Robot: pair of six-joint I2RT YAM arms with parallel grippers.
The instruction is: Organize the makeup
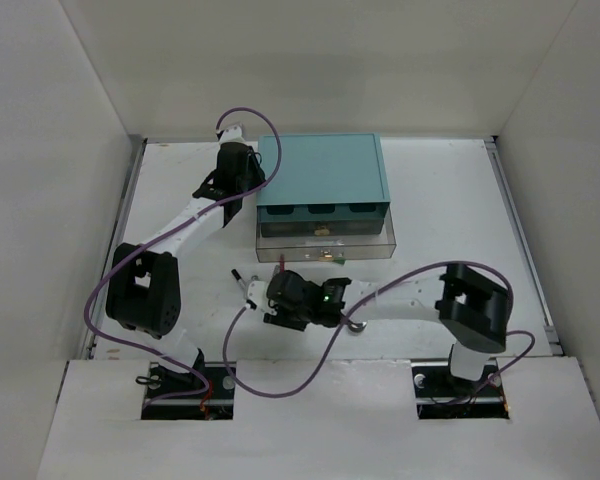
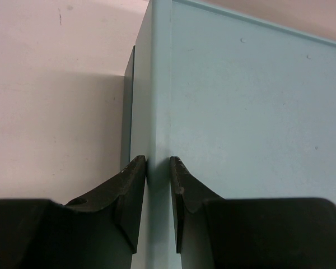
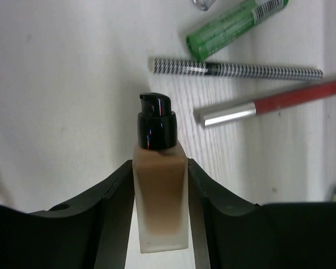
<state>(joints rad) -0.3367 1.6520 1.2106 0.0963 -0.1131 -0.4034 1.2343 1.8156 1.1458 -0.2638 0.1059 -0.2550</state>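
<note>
My right gripper (image 3: 160, 163) is shut on a beige foundation bottle (image 3: 161, 196) with a black pump cap, held by its two sides. I cannot tell whether the bottle rests on the table. Just beyond it lie a green stick (image 3: 229, 28), a black-and-white tube (image 3: 241, 69) and a red pencil (image 3: 291, 100) with a silver cap. In the top view the right gripper (image 1: 280, 300) is at the table's middle front. My left gripper (image 2: 157, 161) is shut on the left top edge of the teal drawer box (image 2: 241, 101), also seen from above (image 1: 320, 175).
The box's clear lower drawer (image 1: 375, 245) is pulled out toward the front, with small items inside. White walls enclose the table (image 1: 460, 200) on three sides. Purple cables loop near both arm bases.
</note>
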